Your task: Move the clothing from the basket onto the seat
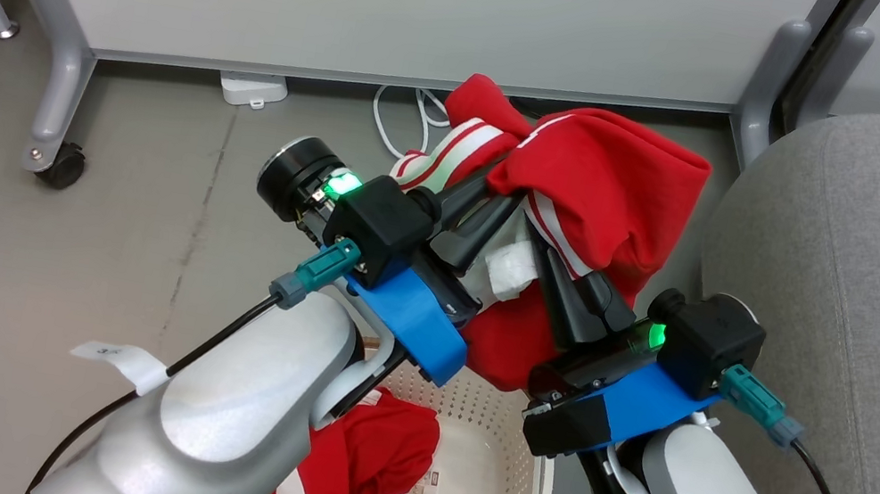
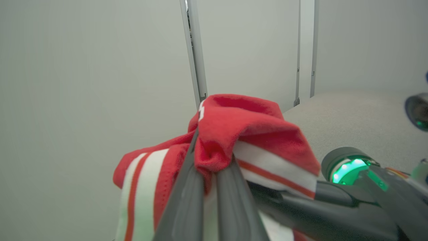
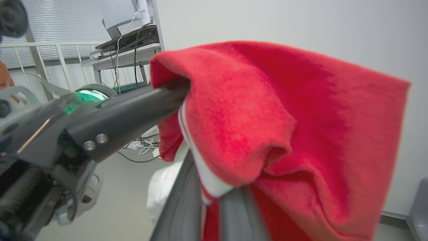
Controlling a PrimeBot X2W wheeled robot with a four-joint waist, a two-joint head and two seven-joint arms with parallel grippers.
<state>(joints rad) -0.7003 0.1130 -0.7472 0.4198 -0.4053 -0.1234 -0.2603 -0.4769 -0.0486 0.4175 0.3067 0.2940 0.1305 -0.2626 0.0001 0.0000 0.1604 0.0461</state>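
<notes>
Red shirt (image 1: 606,177) is hanging clear of the basket (image 1: 489,405), left gripper (image 1: 489,197) and right gripper (image 1: 557,260) both pinching it so nothing's dragging.

The lifted red garment (image 1: 606,177) hides the tips of the fingers (image 1: 472,230) of the left gripper (image 1: 496,194) and right gripper (image 1: 539,242), while the left forearm (image 1: 237,420) and the picture's bottom edge cut off the basket (image 1: 501,439) and the second garment (image 1: 376,453).
</notes>
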